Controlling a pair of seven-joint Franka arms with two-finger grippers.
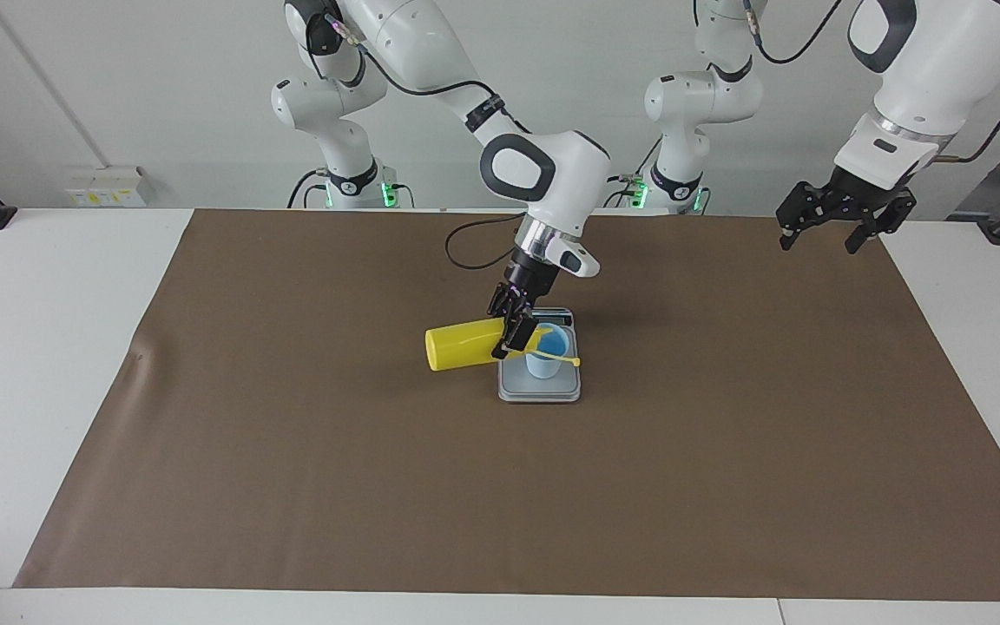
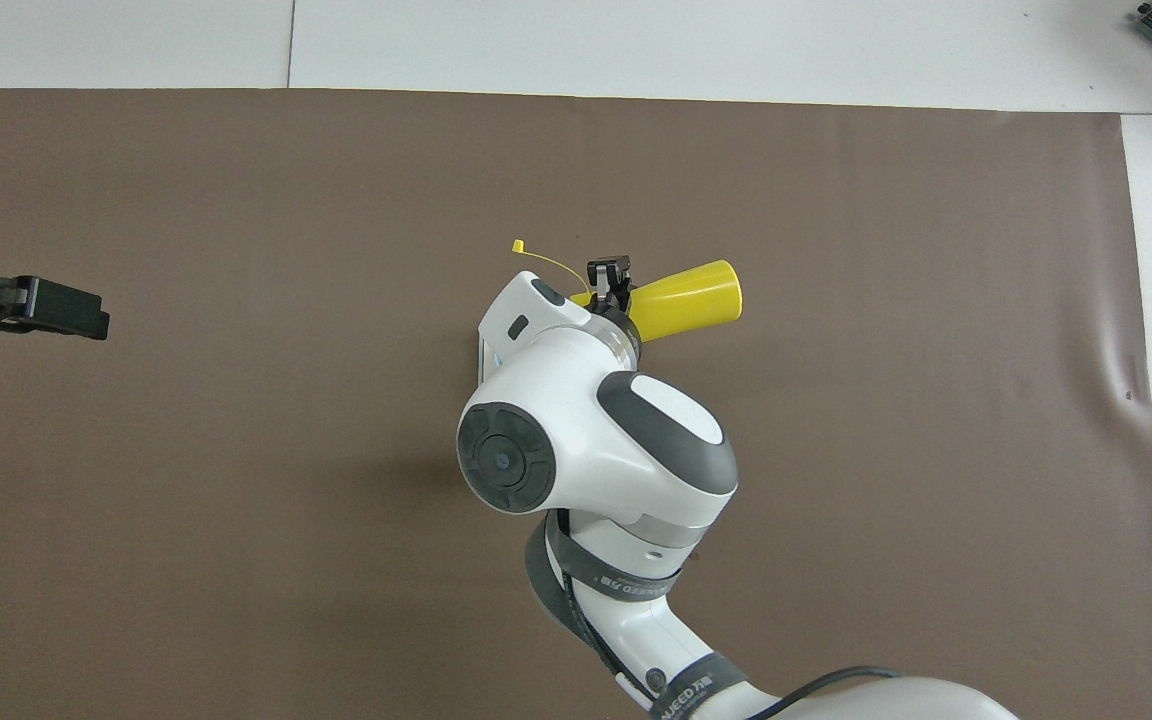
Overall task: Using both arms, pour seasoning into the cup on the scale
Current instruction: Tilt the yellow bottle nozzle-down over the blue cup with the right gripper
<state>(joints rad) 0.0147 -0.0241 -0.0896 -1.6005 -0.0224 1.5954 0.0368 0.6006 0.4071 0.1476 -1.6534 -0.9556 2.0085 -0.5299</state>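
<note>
My right gripper (image 1: pixel 513 334) is shut on the yellow seasoning bottle (image 1: pixel 461 345) near its nozzle end. The bottle is tipped on its side, nozzle over the light-blue cup (image 1: pixel 545 354), cap strap (image 1: pixel 566 359) hanging across the cup's rim. The cup stands upright on the silver-grey scale (image 1: pixel 539 388) in the middle of the brown mat. In the overhead view the right gripper (image 2: pixel 608 285) and bottle (image 2: pixel 688 295) show, while the right arm hides the cup and scale. My left gripper (image 1: pixel 843 227) is open and empty, raised over the mat's edge at the left arm's end (image 2: pixel 36 305).
A brown mat (image 1: pixel 292 434) covers most of the white table (image 1: pixel 49 347). A black cable (image 1: pixel 465 247) loops from the right arm above the mat, nearer to the robots than the scale.
</note>
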